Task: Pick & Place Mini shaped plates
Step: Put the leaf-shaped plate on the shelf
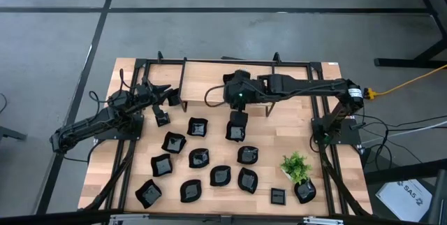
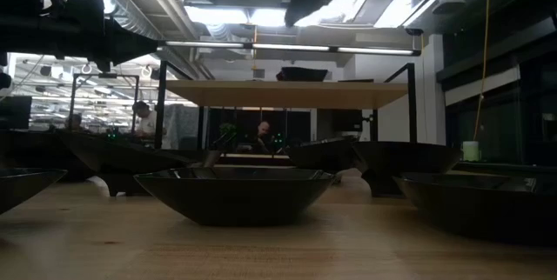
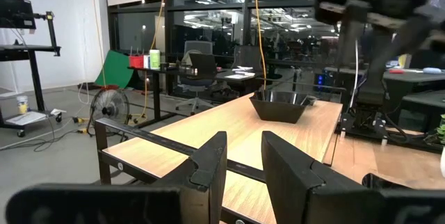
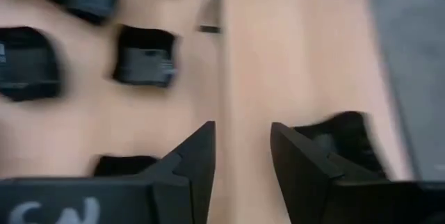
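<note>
On the wooden table seen from above, the mini shaped plates lie scattered across the middle and near half: glossy black, square, round and wavy-edged, roughly a dozen+ of them, mostly apart from one another, none stacked. One sits at the near right corner just beside a small green plant; a small square one lies near it.

Right gripper reaches in from the right side to approx the table's centre, hanging over the far end of the plate cluster, w/ one plate directly under or just past its tip. In its wrist view the right fingers stand apart w/ bare wood between them, gripping nothing (picture is smeared, so plate shapes there are hard to read). A dark plate shows beyond the fingers, another at the edge beside one finger.

Left gripper is at the table's left-far area, near the frame rail, w/ a small plate close by it. Its wrist view shows the left fingers parted, nothing between them, looking across the wood at one black dish sitting upright well ahead.

Low view: a wide shallow plate fills the foreground, others either side; people sit in the room behind.
</note>
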